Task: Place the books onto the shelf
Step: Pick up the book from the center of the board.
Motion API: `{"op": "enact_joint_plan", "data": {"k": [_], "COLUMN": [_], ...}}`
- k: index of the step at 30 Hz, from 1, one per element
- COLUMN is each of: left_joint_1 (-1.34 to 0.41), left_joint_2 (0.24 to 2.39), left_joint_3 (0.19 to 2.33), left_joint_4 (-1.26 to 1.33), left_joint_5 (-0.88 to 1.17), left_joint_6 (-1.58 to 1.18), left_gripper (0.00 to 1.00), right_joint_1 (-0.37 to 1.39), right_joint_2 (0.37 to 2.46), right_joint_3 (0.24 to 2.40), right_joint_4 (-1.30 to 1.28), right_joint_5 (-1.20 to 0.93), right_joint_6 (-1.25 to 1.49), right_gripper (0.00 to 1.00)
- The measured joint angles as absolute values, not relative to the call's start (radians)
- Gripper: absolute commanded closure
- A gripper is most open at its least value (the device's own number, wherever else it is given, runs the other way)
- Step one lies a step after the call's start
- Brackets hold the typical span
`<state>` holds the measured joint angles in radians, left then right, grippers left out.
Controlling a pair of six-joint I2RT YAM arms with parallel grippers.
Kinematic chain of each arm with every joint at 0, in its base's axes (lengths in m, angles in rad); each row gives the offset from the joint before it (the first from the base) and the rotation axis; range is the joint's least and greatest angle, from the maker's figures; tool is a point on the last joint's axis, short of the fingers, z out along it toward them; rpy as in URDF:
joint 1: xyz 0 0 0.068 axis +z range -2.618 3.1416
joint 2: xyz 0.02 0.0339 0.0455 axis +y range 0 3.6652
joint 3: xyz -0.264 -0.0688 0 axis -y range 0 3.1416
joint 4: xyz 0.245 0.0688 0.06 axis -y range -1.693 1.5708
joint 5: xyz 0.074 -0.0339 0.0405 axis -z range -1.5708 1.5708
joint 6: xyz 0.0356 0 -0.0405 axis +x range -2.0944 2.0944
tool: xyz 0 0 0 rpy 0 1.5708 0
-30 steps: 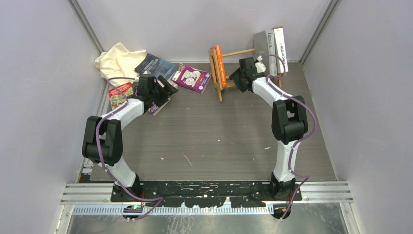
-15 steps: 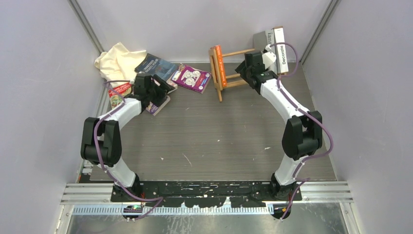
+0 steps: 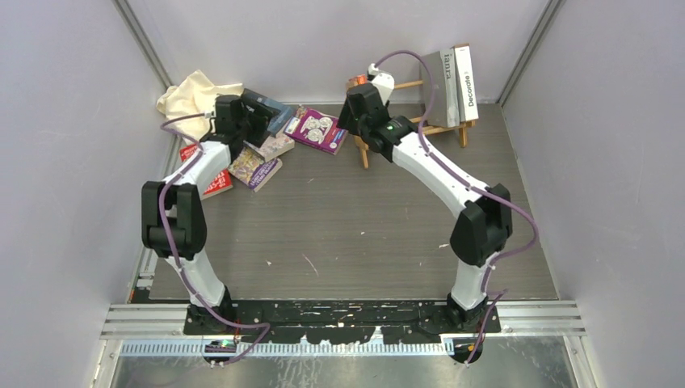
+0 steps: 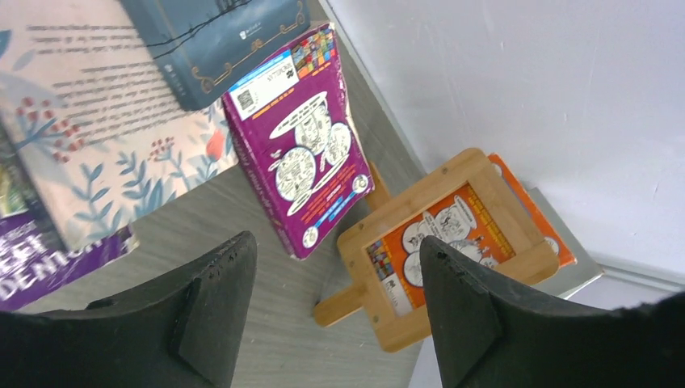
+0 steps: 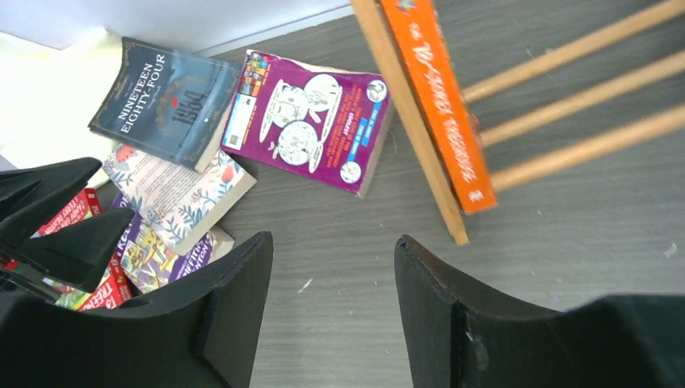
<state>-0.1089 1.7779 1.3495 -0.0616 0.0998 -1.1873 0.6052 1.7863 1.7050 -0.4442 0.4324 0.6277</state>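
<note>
The wooden shelf [image 3: 408,123] stands at the back right. A grey and a white "Decorate" book [image 3: 456,79] lean upright at its right end, and an orange book [image 5: 436,97] stands at its left end frame [image 4: 359,242]. Loose books lie at the back left: a purple one [image 3: 319,129], a dark blue one [image 3: 273,111], a floral one [image 3: 276,147], a purple-yellow one [image 3: 255,172] and a red one [image 3: 216,183]. My left gripper [image 4: 335,242] hovers open over the dark blue book, holding nothing. My right gripper [image 5: 333,240] hangs open and empty above the floor between the purple book and the shelf's left end.
A cream cloth [image 3: 194,95] is bunched in the back left corner against the walls. Pale walls close in the tabletop [image 3: 355,234] on three sides. The left gripper's fingers [image 5: 56,218] show at the left edge of the right wrist view.
My right arm swung left, from the shelf's right end by the grey and white books to its left end. My left gripper moved back, from the purple-yellow book toward the dark blue one.
</note>
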Motion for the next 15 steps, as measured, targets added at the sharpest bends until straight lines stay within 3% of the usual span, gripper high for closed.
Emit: {"op": "enact_joint_plan", "data": {"k": [15], "left_joint_1": [-0.136], "left_joint_2": [2.161], "left_joint_3": [1.684], "left_joint_4": [-0.025], "left_joint_5": [0.107], "left_joint_6": [-1.184], "left_gripper": [0.29], "right_joint_1": [0.574], "right_joint_2": [2.294], "right_joint_3": [2.097], "right_joint_4": [-0.538], "right_joint_5": [0.346], "right_joint_6": [0.538], "right_gripper": [0.36]}}
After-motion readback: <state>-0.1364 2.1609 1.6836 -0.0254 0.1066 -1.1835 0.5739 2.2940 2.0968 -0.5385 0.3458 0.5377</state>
